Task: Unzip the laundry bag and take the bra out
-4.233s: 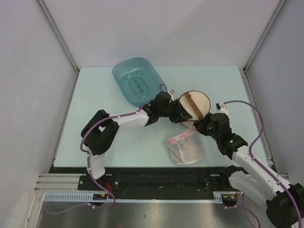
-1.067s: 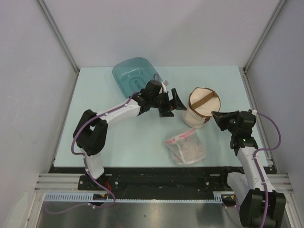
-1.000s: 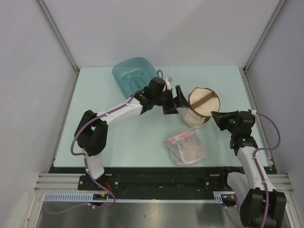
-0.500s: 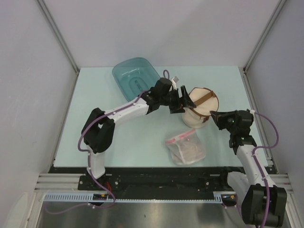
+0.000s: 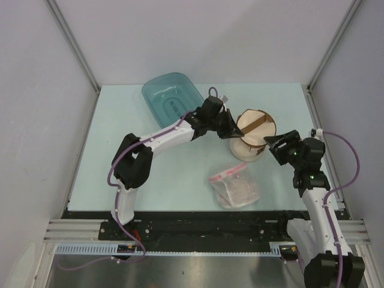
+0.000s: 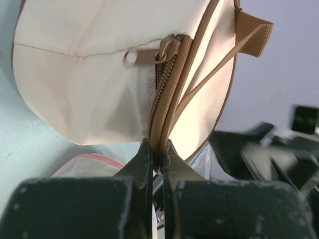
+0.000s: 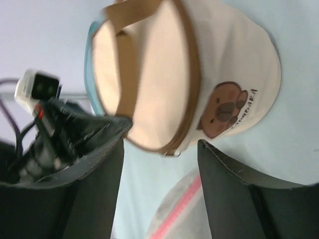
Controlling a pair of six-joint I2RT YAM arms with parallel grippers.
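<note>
The beige laundry bag (image 5: 254, 139) stands right of the table's middle, with a brown strap (image 5: 257, 125) across its top. My left gripper (image 5: 233, 131) is at its left side. In the left wrist view the left gripper (image 6: 155, 149) is shut on the bag's brown zipper seam (image 6: 162, 107), and the zipper pull (image 6: 144, 56) lies flat further up. My right gripper (image 5: 273, 144) is open beside the bag's right side and holds nothing. In the right wrist view the right gripper (image 7: 160, 142) frames the bag (image 7: 159, 74). The bra is hidden.
A teal tub (image 5: 171, 102) sits at the back left, close behind my left forearm. A clear plastic bag with a pink zip strip (image 5: 236, 186) lies in front of the laundry bag. Grey walls enclose the table on three sides.
My left gripper has moved right to the laundry bag and shut on its zipper seam. My right gripper has opened and shifted slightly toward the back.
</note>
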